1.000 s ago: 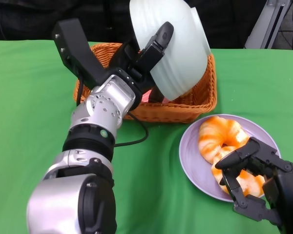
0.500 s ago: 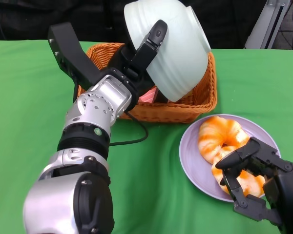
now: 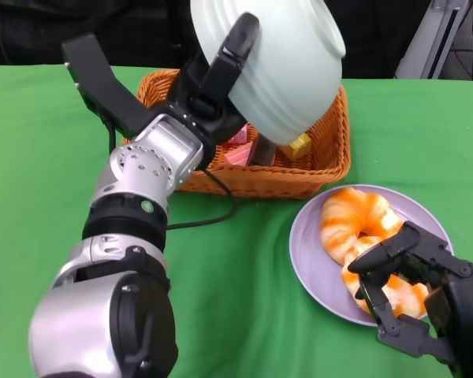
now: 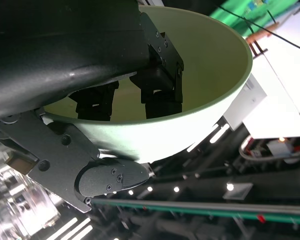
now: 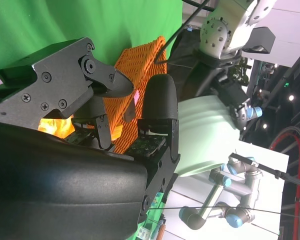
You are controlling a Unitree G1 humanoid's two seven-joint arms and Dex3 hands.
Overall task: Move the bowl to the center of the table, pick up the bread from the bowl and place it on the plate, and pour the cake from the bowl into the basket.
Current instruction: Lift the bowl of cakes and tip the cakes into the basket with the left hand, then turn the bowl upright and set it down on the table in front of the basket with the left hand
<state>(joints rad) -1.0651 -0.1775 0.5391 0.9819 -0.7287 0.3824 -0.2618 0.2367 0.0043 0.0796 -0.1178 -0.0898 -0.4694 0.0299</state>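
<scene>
My left hand (image 3: 219,88) grips the pale green bowl (image 3: 292,71) by its rim and holds it tipped far over above the orange wicker basket (image 3: 319,161). In the left wrist view the bowl (image 4: 200,65) looks empty inside, with my fingers (image 4: 157,87) hooked over its edge. Pink cake (image 3: 238,146) and a yellow cake piece (image 3: 298,146) lie in the basket. Orange-striped bread (image 3: 353,217) lies on the lilac plate (image 3: 306,256). My right hand (image 3: 414,295) hovers over the plate's near side, its fingers loosely curved above the bread and holding nothing.
A green cloth (image 3: 47,157) covers the table. The basket stands at the back centre, with the plate just in front of it to the right. My left forearm (image 3: 138,205) stretches up the left side. A black cable (image 3: 213,216) trails in front of the basket.
The left hand has raised and tipped the bowl further, shifting it a little to the left. A yellow cake piece now shows in the basket. The right hand has not moved.
</scene>
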